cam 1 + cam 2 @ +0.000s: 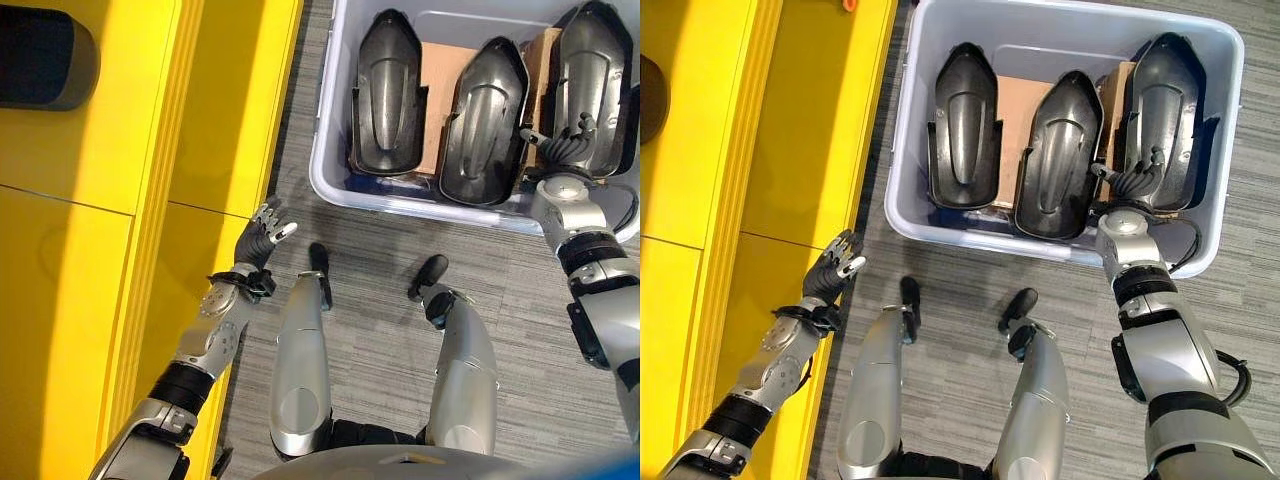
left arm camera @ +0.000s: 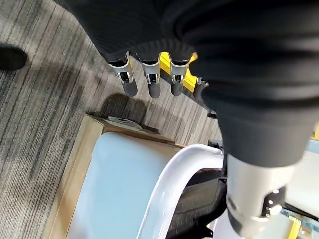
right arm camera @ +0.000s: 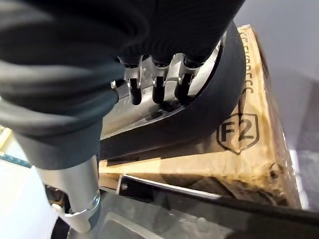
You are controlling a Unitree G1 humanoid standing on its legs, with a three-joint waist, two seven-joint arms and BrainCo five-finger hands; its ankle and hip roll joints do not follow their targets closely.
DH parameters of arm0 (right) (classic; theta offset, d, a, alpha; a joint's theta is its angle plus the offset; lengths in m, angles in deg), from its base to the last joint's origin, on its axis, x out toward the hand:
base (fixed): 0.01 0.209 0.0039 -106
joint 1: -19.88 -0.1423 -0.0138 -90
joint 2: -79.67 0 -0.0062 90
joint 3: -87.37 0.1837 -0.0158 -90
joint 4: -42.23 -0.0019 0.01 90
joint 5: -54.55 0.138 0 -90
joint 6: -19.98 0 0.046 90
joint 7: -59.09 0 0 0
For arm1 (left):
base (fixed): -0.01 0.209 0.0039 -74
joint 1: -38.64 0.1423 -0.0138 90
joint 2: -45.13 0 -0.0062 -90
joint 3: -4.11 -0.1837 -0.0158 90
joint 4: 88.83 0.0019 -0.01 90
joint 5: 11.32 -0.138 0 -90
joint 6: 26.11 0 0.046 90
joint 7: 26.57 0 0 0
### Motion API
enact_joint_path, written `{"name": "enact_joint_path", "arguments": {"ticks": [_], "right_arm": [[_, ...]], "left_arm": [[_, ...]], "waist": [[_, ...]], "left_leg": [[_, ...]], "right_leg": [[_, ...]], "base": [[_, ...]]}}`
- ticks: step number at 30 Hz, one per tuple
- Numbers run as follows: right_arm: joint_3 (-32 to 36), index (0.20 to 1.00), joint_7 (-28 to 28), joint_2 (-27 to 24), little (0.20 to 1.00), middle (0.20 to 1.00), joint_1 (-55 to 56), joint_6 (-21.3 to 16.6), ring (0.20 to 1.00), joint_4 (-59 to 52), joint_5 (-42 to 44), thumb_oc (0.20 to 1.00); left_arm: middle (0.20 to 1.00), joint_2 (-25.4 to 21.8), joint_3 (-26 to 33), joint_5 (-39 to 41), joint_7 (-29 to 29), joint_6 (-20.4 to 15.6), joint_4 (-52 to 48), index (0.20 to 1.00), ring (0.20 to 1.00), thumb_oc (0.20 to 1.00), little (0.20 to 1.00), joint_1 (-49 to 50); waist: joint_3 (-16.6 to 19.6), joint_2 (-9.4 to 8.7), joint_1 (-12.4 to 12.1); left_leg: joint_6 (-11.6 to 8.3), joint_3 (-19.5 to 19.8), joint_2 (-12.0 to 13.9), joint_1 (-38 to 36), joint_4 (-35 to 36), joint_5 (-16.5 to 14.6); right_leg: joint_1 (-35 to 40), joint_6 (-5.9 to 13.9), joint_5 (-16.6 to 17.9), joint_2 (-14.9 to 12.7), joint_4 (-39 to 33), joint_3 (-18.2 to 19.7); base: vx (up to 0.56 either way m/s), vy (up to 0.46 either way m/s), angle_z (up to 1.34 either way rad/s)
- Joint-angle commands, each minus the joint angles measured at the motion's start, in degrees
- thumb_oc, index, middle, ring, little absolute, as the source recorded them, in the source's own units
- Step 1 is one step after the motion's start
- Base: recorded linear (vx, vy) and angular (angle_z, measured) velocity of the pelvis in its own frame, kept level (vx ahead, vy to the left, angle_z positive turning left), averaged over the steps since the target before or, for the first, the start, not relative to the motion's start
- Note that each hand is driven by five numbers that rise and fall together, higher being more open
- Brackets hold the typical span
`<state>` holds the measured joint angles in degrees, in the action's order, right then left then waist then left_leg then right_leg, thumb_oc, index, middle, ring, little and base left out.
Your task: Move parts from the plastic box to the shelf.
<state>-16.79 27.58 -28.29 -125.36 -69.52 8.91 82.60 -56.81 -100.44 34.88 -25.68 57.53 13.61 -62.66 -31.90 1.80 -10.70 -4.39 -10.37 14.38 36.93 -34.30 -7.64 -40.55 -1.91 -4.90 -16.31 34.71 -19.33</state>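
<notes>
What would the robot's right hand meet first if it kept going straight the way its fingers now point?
Most likely the rightmost black part in the plastic box: the right hand is already at its near end, fingers spread open over its surface. Whether they actually grip it is unclear.

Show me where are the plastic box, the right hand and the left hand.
plastic box (image 1: 970, 240): right eye view, near rim.
right hand (image 1: 1137, 180): right eye view, fingers on a black part.
left hand (image 1: 262, 232): left eye view, palm.

A grey striped carpet floor carries a pale plastic box at about one o'clock, with a yellow shelf standing at nine to eleven o'clock; a flat wood-edged panel, perhaps a lid, lies beside the box
</notes>
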Motion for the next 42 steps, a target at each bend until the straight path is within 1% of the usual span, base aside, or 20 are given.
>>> {"name": "enact_joint_path", "arguments": {"ticks": [1,5,9,14,15,18,20,22,23,24,25,27,28,29,30,32,38,41,42], "right_arm": [[-0.9,1.0,4.7,3.6,1.0,1.0,0.6,-1.8,1.0,-5.7,2.1,1.0],[0.0,1.0,4.5,4.7,1.0,1.0,1.2,-2.1,1.0,-7.2,2.9,1.0],[0.0,1.0,3.9,5.6,1.0,1.0,1.6,-2.9,1.0,-8.6,1.6,1.0],[0.2,1.0,7.1,5.9,1.0,1.0,1.8,-3.3,1.0,-11.1,2.3,1.0],[0.2,1.0,6.5,5.9,1.0,1.0,1.7,-3.2,1.0,-12.0,0.9,1.0],[0.2,1.0,3.0,6.3,1.0,1.0,1.5,-2.9,1.0,-14.0,-1.2,1.0],[0.5,1.0,-4.6,5.9,1.0,1.0,0.8,-3.5,1.0,-14.8,-5.8,1.0],[1.0,1.0,-9.1,5.6,1.0,1.0,0.6,-4.8,1.0,-15.0,-7.1,1.0],[2.0,1.0,-14.0,5.3,1.0,1.0,0.4,-7.3,1.0,-15.6,-11.7,1.0],[3.2,1.0,-17.6,4.8,1.0,1.0,0.3,-8.9,1.0,-17.3,-18.6,1.0],[3.8,1.0,-22.1,4.4,1.0,1.0,0.1,-7.9,1.0,-20.7,-26.1,1.0],[3.9,1.0,-23.7,4.4,1.0,1.0,-0.1,-7.5,1.0,-21.6,-28.7,1.0],[3.9,1.0,-25.7,4.1,1.0,1.0,-0.3,-5.9,1.0,-23.4,-32.7,1.0],[3.9,1.0,-26.2,3.9,1.0,1.0,-0.3,-5.2,1.0,-24.3,-34.1,1.0],[3.6,1.0,-27.6,3.3,1.0,1.0,-0.5,-5.1,1.0,-26.2,-37.3,1.0],[3.7,1.0,-28.6,2.7,1.0,1.0,-0.3,-4.6,1.0,-28.1,-39.1,1.0],[5.4,1.0,-29.7,1.5,1.0,1.0,3.0,-4.8,1.0,-33.3,-37.1,1.0],[6.9,1.0,-30.1,1.9,1.0,1.0,5.9,-3.2,1.0,-35.7,-34.5,1.0],[7.4,1.0,-30.4,2.2,1.0,1.0,7.2,-2.2,1.0,-35.9,-32.4,1.0]], "left_arm": [[1.0,-1.0,-1.4,-1.2,-0.8,-0.9,-5.2,1.0,1.0,1.0,1.0,3.0],[1.0,-0.6,-1.7,-1.4,-0.7,-1.2,-5.0,1.0,1.0,1.0,1.0,3.2],[1.0,-0.1,-2.1,-1.2,-0.5,-1.4,-5.0,1.0,1.0,1.0,1.0,3.4],[1.0,-0.1,-2.6,-1.5,0.0,-1.6,-5.3,1.0,1.0,1.0,1.0,3.6],[1.0,-0.1,-2.7,-1.7,0.2,-1.6,-5.4,1.0,1.0,1.0,1.0,3.7],[1.0,0.1,-2.9,-1.8,0.3,-1.8,-5.4,1.0,1.0,1.0,1.0,3.6],[1.0,0.5,-3.2,-1.9,0.2,-2.3,-5.3,1.0,1.0,1.0,1.0,3.6],[1.0,0.8,-3.5,-1.7,0.2,-2.9,-5.2,1.0,1.0,1.0,1.0,3.7],[1.0,0.9,-4.0,-2.0,0.2,-3.4,-5.3,1.0,1.0,1.0,1.0,3.7],[1.0,0.8,-4.9,-1.7,0.9,-3.8,-5.9,1.0,1.0,1.0,1.0,3.6],[1.0,1.2,-5.6,-1.1,1.7,-4.2,-6.3,1.0,1.0,1.0,1.0,3.6],[1.0,1.3,-6.0,-0.8,1.9,-4.3,-6.4,1.0,1.0,1.0,1.0,3.4],[1.0,1.4,-6.5,-0.7,2.3,-4.6,-6.5,1.0,1.0,1.0,1.0,3.5],[1.0,1.5,-6.7,-0.7,2.1,-5.0,-6.3,1.0,1.0,1.0,1.0,3.6],[1.0,1.8,-7.0,-0.6,2.0,-5.4,-6.3,1.0,1.0,1.0,1.0,3.8],[1.0,1.9,-7.2,-0.2,1.9,-5.9,-6.1,1.0,1.0,1.0,1.0,4.0],[1.0,1.8,-6.5,0.0,0.6,-6.8,-6.0,1.0,1.0,1.0,1.0,5.2],[1.0,1.8,-6.0,-0.1,0.7,-6.6,-6.4,1.0,1.0,1.0,1.0,5.4],[1.0,2.1,-5.9,-0.3,1.0,-6.5,-6.3,1.0,1.0,1.0,1.0,5.2]], "waist": [[2.1,1.26,-2.7],[2.1,1.47,-2.5],[2.1,1.75,-2.3],[2.1,1.89,-2.0],[2.1,1.89,-2.0],[2.1,1.82,-1.8],[2.1,1.88,-1.8],[2.1,1.96,-1.6],[2.1,2.1,-1.5],[2.1,2.28,-1.2],[2.1,2.6,-0.9],[2.1,2.74,-0.9],[2.1,2.94,-0.8],[2.1,3.02,-0.8],[2.1,3.17,-0.7],[2.1,3.18,-0.6],[2.1,2.91,0.2],[2.1,2.62,0.9],[2.1,2.43,1.2]], "left_leg": [[0.4,0.6,-2.6,0.0,3.0,1.1],[0.38,0.1,-2.6,-0.8,3.3,1.2],[0.44,-0.2,-2.7,-1.4,3.5,1.3],[0.42,-0.5,-2.6,-2.0,4.1,1.6],[0.44,-0.5,-2.5,-2.0,4.1,1.6],[0.48,-0.7,-2.6,-2.3,4.2,1.7],[0.57,-0.9,-2.6,-2.6,4.2,1.7],[0.61,-0.9,-2.6,-2.6,4.3,1.7],[0.68,-1.0,-2.7,-2.7,4.5,1.7],[0.74,-1.1,-2.7,-2.6,4.6,1.6],[0.92,-1.2,-2.9,-2.6,4.8,1.4],[0.94,-1.2,-3.0,-2.5,4.8,1.4],[1.02,-1.2,-3.0,-2.4,4.8,1.4],[1.03,-1.2,-3.1,-2.6,4.9,1.3],[1.05,-1.3,-3.2,-2.8,5.2,1.3],[0.99,-1.5,-3.2,-3.2,5.5,1.3],[0.86,-2.0,-3.3,-4.2,6.5,1.4],[0.81,-2.4,-3.2,-4.6,6.9,1.3],[0.8,-2.6,-3.2,-4.7,7.1,1.3]], "right_leg": [[3.8,4.95,-5.7,-0.3,5.4,-2.2],[4.4,4.95,-5.8,-0.1,5.1,-1.8],[4.8,4.84,-5.9,0.1,5.0,-1.5],[5.3,4.9,-5.8,0.3,4.4,-1.3],[5.2,4.88,-5.8,0.3,4.6,-1.3],[5.5,4.93,-5.7,0.5,4.3,-1.2],[5.6,4.9,-5.7,0.6,4.3,-1.1],[5.7,4.95,-5.7,0.7,4.1,-0.9],[5.7,5.06,-5.7,0.8,4.0,-0.7],[5.6,5.27,-5.6,0.9,3.8,-0.7],[5.5,5.42,-5.6,1.0,3.6,-0.4],[5.5,5.51,-5.6,0.9,3.6,-0.4],[5.5,5.57,-5.6,0.8,3.5,-0.3],[5.6,5.61,-5.6,0.8,3.3,-0.2],[6.0,5.66,-5.6,1.0,2.9,-0.1],[6.3,5.76,-5.4,0.9,2.4,-0.1],[7.3,5.92,-5.1,1.3,0.7,0.4],[7.5,6.03,-4.9,1.5,-0.1,0.7],[7.6,6.03,-4.8,1.7,-0.5,0.9]], "base": [[0.03,0.053,-0.02],[0.02,0.03,-0.02],[0.01,0.029,-0.02],[0.0,0.016,-0.04],[0.0,0.0,0.0],[0.0,0.0,0.0],[0.0,0.0,0.0],[0.0,0.018,0.01],[-0.02,0.054,0.01],[-0.03,0.087,-0.01],[-0.02,0.073,-0.03],[-0.01,0.045,-0.05],[0.0,0.039,-0.05],[0.0,0.055,-0.02],[0.0,0.044,0.0],[0.0,0.019,0.0],[0.0,0.01,-0.04],[-0.01,0.001,-0.07],[0.0,0.0,0.0]]}}
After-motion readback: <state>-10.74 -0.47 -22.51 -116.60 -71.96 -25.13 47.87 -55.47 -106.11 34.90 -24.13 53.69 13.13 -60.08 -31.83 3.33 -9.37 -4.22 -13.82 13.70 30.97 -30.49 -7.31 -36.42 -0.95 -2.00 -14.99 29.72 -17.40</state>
